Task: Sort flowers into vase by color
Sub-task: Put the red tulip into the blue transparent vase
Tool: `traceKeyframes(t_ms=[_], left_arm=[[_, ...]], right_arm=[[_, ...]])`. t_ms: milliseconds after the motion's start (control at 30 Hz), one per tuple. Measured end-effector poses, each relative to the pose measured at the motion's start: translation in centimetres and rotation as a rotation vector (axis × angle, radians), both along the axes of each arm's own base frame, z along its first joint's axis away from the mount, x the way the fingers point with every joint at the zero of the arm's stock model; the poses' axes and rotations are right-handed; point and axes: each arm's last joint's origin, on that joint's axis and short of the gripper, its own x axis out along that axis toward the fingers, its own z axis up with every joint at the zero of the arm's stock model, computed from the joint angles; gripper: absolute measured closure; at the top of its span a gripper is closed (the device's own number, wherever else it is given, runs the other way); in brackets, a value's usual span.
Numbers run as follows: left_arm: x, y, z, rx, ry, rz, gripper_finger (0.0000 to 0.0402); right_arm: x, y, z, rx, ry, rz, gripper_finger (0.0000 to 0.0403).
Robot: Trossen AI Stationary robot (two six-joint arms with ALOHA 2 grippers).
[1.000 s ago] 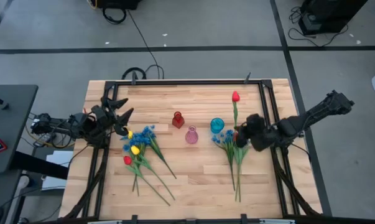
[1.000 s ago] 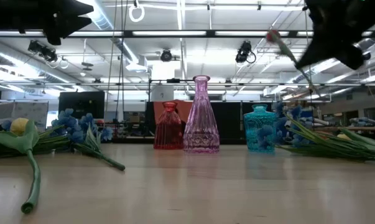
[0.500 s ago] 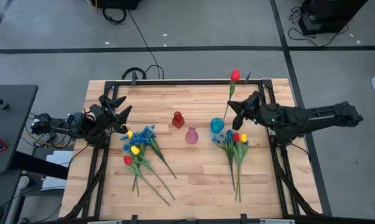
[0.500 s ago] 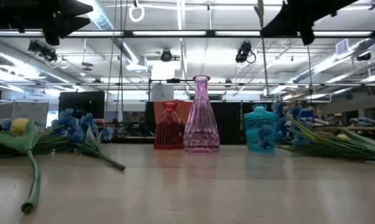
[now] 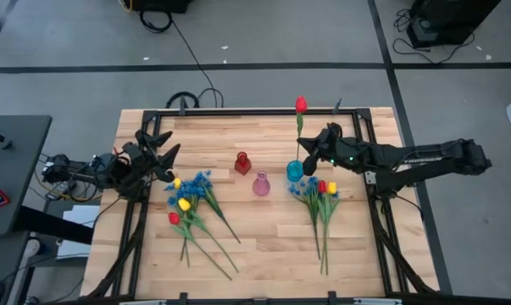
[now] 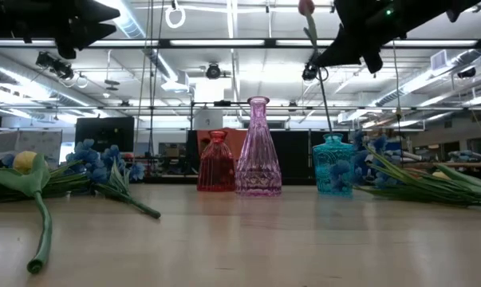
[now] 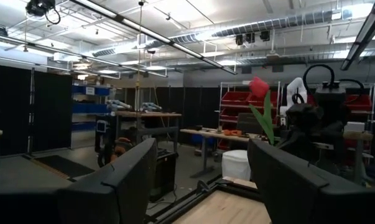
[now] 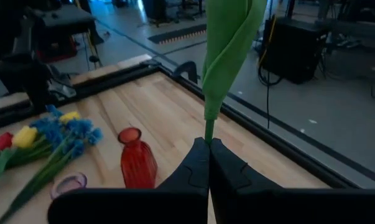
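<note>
Held flower: red artificial tulip (image 5: 301,104) w/ thin green stem and one long green leaf; bloom a small closed red bud.
Where: up in the air, above the teal patterned glass vase (image 5: 296,170), toward the far side of the light wooden slatted worktop (image 5: 263,229).
Axis: long axis near upright; low view shows stem (image 6: 323,96) running from the fingers down to the teal vase mouth, bloom (image 6: 305,7) on top, tilted a little. Whether the stem end is inside the neck: can't tell.
Right gripper (image 5: 313,154): fingers (image 8: 196,163) pressed together, pinching the green stem just under the leaf; arm reaches in from the right edge.
Left gripper (image 5: 163,157): fingers (image 7: 128,177) spread, holding nothing; hangs over the worktop's left edge, near the left flower pile.
Vases: small red glass vase (image 5: 242,163), taller pink glass vase (image 5: 261,183) and the teal one stand upright in a loose row mid-worktop, apart from each other.
Left pile (image 5: 191,212): yellow tulips, one red tulip, blue blossom bunch lying flat, stems pointing toward the near edge.
Right pile (image 5: 321,203): red tulip, yellow tulip, blue blossoms lying flat just beside the teal vase, stems toward the near edge.
</note>
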Motion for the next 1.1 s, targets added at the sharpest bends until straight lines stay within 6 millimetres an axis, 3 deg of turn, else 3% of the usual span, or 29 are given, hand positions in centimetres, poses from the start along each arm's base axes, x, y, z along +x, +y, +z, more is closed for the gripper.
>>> traceKeyframes(t_ms=[967,1100], left_arm=[[0.0,0.0,-0.1,-0.002,0.015,0.014,0.0143],[0.0,0.0,-0.1,-0.004,0.014,0.017,0.0143]], right_arm=[[2.3,1.1,-4.4,0.107,0.216,0.053,0.0384],[2.4,1.2,-4.7,0.119,0.241,0.072,0.0366]])
